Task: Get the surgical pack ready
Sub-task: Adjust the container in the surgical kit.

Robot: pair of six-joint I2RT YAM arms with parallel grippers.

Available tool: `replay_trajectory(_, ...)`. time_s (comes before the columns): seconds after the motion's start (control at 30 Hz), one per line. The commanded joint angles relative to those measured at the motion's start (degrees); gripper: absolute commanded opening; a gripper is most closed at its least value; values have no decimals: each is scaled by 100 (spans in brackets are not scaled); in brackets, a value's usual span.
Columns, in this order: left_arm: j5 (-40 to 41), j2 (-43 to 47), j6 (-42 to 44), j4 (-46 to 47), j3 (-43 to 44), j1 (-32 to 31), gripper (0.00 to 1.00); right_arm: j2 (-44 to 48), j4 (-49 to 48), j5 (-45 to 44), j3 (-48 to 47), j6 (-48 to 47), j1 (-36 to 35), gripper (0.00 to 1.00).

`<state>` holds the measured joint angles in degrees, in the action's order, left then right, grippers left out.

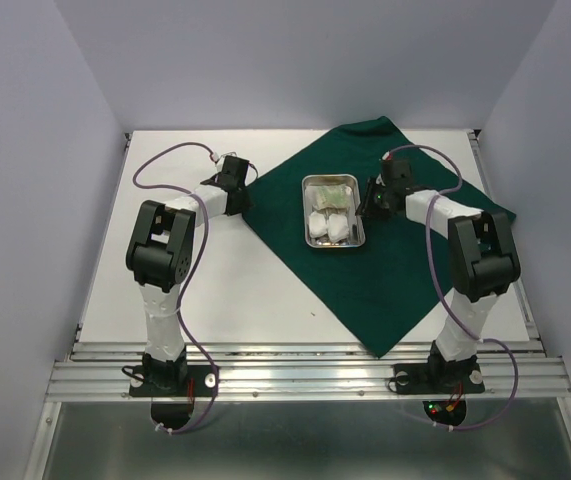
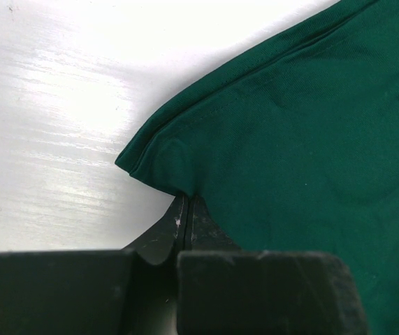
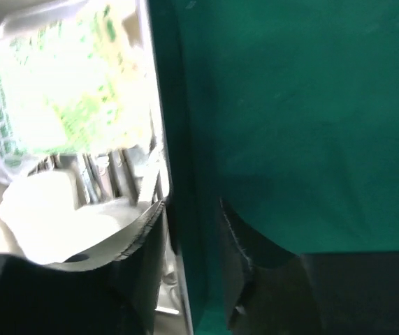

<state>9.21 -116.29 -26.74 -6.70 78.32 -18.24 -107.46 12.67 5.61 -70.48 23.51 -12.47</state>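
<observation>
The dark green drape (image 1: 365, 285) lies spread as a diamond on the white table. On it stands the steel tray (image 1: 306, 212), holding white gauze (image 1: 330, 226) and a pale packet (image 1: 330, 190). My left gripper (image 1: 233, 190) is shut on the drape's left corner (image 2: 154, 157), its fingertips (image 2: 186, 199) pressed together on the folded hem. My right gripper (image 1: 370, 205) straddles the tray's right wall (image 3: 182, 286). One finger is inside, over the gauze (image 3: 52, 216). The other is outside on the drape (image 3: 304, 125), with a gap still showing (image 3: 191, 204). Steel forceps shafts (image 3: 91, 178) show under the packet (image 3: 66, 91).
The bare white table (image 1: 225, 290) stretches left of and in front of the drape. Pale walls close in the back and both sides. A metal rail (image 1: 305, 375) carrying both arm bases runs along the near edge.
</observation>
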Motion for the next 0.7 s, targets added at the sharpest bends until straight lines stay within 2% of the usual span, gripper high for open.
replay_trajectory(0.0, 327, 335, 64, -209, -142, 93, 0, -82, 87, -16, -265, 65, -89, 35)
replay_trajectory(0.03, 318, 335, 81, -209, -133, 93, 0, -65, 0, -7, -247, 118, -89, 33)
replay_trajectory(0.2, 300, 344, 90, -191, -124, 93, 0, -126, -89, -42, -291, 470, -89, 7)
replay_trajectory(0.27, 309, 361, 90, -174, -159, 93, 0, -144, -168, -86, -282, 506, -89, 2)
replay_trajectory(0.5, 318, 353, 99, -165, -142, 93, 0, -179, -89, -315, -493, 401, -89, 1)
replay_trajectory(0.67, 353, 405, 99, -174, -168, 93, 0, -433, 183, -174, -950, -56, -89, 1)
